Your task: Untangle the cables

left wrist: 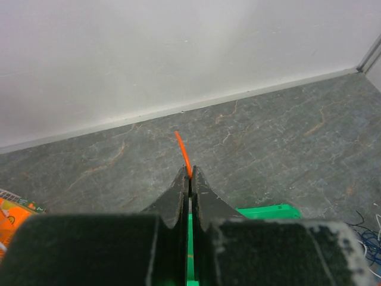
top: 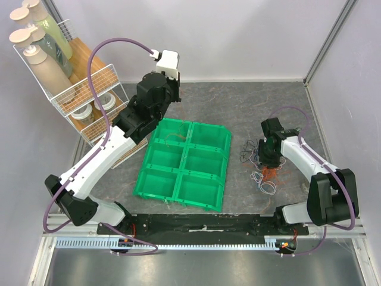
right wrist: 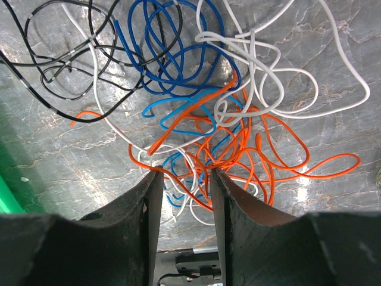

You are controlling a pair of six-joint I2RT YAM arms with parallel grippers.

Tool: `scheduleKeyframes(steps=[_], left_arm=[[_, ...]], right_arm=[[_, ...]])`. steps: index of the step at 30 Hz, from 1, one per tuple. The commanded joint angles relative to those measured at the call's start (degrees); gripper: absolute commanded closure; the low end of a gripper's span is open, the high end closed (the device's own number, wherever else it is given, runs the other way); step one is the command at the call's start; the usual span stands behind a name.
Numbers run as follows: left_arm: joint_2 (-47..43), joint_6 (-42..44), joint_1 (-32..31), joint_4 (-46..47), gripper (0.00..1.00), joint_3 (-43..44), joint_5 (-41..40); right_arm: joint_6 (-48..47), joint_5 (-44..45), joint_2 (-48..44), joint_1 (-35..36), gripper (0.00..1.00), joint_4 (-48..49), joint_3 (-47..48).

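A tangle of cables (top: 265, 170) lies on the grey table right of the green tray. The right wrist view shows it close up: orange cable (right wrist: 238, 143), blue cable (right wrist: 172, 59), white cable (right wrist: 268, 77) and black cable (right wrist: 53, 77) looped over each other. My right gripper (right wrist: 184, 176) is open just above the pile, orange and white loops between its fingers. My left gripper (left wrist: 190, 176) is shut on a thin orange cable (left wrist: 183, 152) whose end sticks out past the tips. It hovers above the tray's far left corner (top: 169, 116).
A green tray (top: 184, 164) with six compartments lies at the table's middle. A wire rack (top: 77, 83) with bottles and jars stands at the far left. Walls close the back and right sides. A black rail (top: 202, 226) runs along the near edge.
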Motion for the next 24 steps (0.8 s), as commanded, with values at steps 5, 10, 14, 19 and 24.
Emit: scheduleKeyframes(steps=[5, 10, 14, 19, 24], left_arm=[[2.5, -7.4, 0.6, -3.6, 0.98, -8.0, -8.0], [3.5, -11.3, 2.5, -5.2, 0.98, -15.7, -10.0], [5.7, -15.8, 4.2, -8.9, 0.98, -17.2, -7.5], [10.1, -22.9, 5.5, -16.7, 0.98, -15.2, -6.1], [17.1, -24.5, 9.3, -21.9, 0.99, -9.9, -0.8]], right_arm=[[-1.6, -0.1, 1.3, 0.1, 0.55, 0.3, 2.6], [-2.0, 0.0, 1.1, 0.1, 0.55, 0.4, 1.5], [-2.1, -0.1, 1.4, 0.1, 0.55, 0.7, 1.2], [-2.1, -0.8, 1.9, 0.1, 0.55, 1.3, 1.2], [-2.1, -1.5, 2.1, 0.0, 0.55, 1.3, 1.1]])
